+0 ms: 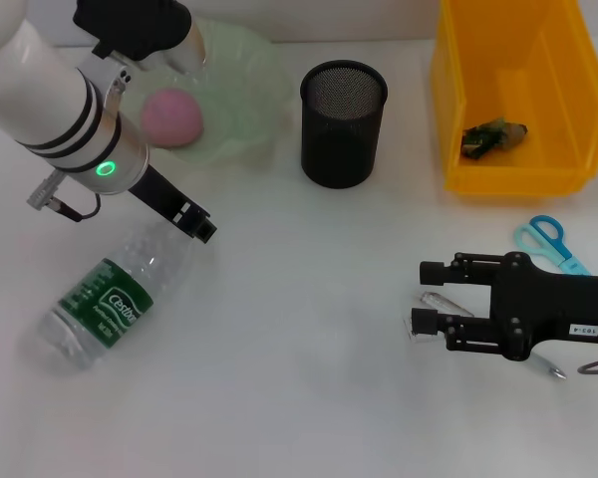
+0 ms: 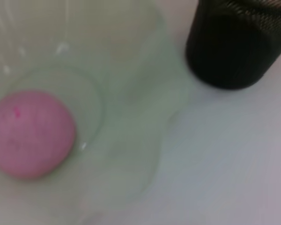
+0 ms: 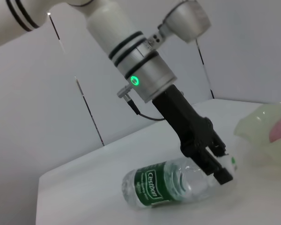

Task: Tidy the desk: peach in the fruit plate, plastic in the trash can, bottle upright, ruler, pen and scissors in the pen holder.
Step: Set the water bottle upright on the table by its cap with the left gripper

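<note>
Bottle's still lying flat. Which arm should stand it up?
Left. The left gripper is already at the neck end of the bottle, which lies on its side on the robot's left. The right gripper is far across the table, over the pen near the scissors.

The white surface (image 1: 299, 339) carries a lying bottle (image 1: 105, 304) lower left, plate (image 1: 244, 100) upper left, mesh holder (image 1: 343, 123) top centre, yellow bin (image 1: 513, 95) upper right, scissors (image 1: 548, 239) right.

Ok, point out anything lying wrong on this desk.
The water bottle lies on its side, with the left gripper at its neck. Scissors lie loose by the right gripper, outside the pen holder.
</note>
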`<state>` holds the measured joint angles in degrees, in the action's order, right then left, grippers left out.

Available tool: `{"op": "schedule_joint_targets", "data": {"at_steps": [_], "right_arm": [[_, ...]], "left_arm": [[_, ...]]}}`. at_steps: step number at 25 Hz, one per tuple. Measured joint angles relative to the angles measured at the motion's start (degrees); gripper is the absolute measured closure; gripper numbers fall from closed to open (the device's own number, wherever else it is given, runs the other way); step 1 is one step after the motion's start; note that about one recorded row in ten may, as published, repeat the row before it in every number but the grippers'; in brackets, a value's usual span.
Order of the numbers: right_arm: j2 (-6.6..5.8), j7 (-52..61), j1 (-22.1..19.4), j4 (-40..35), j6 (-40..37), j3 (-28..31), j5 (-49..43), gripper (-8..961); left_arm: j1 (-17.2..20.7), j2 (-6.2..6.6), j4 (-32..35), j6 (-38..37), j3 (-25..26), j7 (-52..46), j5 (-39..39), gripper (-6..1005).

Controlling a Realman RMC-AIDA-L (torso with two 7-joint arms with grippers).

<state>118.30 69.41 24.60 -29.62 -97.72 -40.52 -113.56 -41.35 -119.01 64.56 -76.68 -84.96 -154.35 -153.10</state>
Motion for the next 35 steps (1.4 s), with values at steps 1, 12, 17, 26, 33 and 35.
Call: {"op": "schedule_joint_targets", "data": {"at_steps": [1,12,17,26,33,35], "right_arm": [[0.00,0.01,-0.02,0.00,0.01,0.02,0.00,300],[0.43,0.18,0.00,0.00,-0.19,0.18,0.30,300],[0.46,0.66,0.23,0.00,-0.35,0.19,0.35,300],[0.61,2.00,0.59,0.00,-0.19,0.28,0.36,300],[0.70,3.24,0.42,0.00,-0.49,0.33,0.45,300],[0.70,3.25,0.31,0.00,-0.50,0.36,0.77,300]], "left_arm": [[0.33,0.04,0.73,-0.07,-0.25,0.19,0.32,564],[7.83,0.36,10.11,0.14,4.15,15.84,18.71,565],[10.44,0.45,9.01,0.46,7.30,27.41,29.91,565],[14.37,0.45,3.63,0.58,13.58,45.12,45.95,564],[17.45,0.57,-2.28,-2.09,20.14,56.79,56.72,564],[17.70,0.57,-6.41,-3.47,21.90,61.35,61.18,564]]}}
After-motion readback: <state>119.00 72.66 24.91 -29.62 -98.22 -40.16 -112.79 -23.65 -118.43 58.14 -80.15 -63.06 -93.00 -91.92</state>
